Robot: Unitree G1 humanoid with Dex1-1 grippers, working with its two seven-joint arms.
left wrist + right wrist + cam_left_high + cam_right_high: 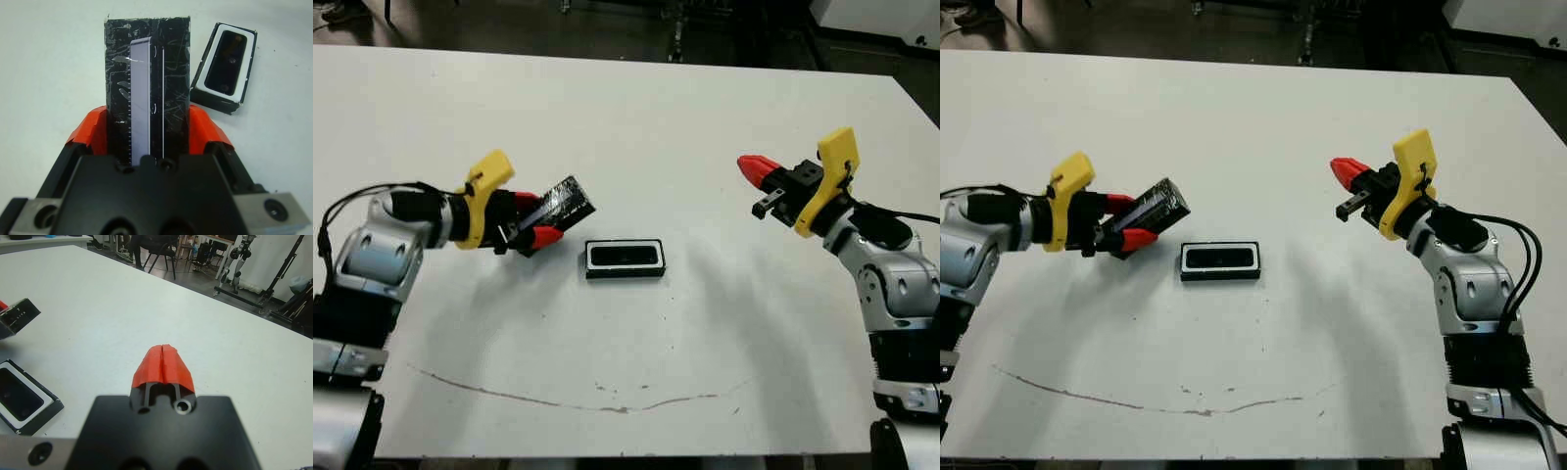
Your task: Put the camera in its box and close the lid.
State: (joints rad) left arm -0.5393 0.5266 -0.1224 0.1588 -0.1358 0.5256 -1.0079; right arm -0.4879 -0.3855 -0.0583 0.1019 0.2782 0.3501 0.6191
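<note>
While left gripper (146,132) clamps lid (146,73), no legible text, right gripper (163,364) closed, empty.

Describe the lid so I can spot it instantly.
On the white table, look at the left gripper. Clamped between its red fingers is the lid: deep, box-shaped, glossy black, crinkly, with a pale stripe, unlike the white-lined box lying beside it.

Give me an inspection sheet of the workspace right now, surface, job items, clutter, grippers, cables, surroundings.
Surface: white table, thin dark scuff line near the front edge.
Job's things: box open at the centre, a dark camera inside; lid off, held up left of it.
Clutter: nothing seen.
Grippers: left gripper clamps the lid; right gripper shut, empty, raised.
Cables: black leads along both forearms.
Surroundings: chairs, stands, dark floor beyond the table.
</note>
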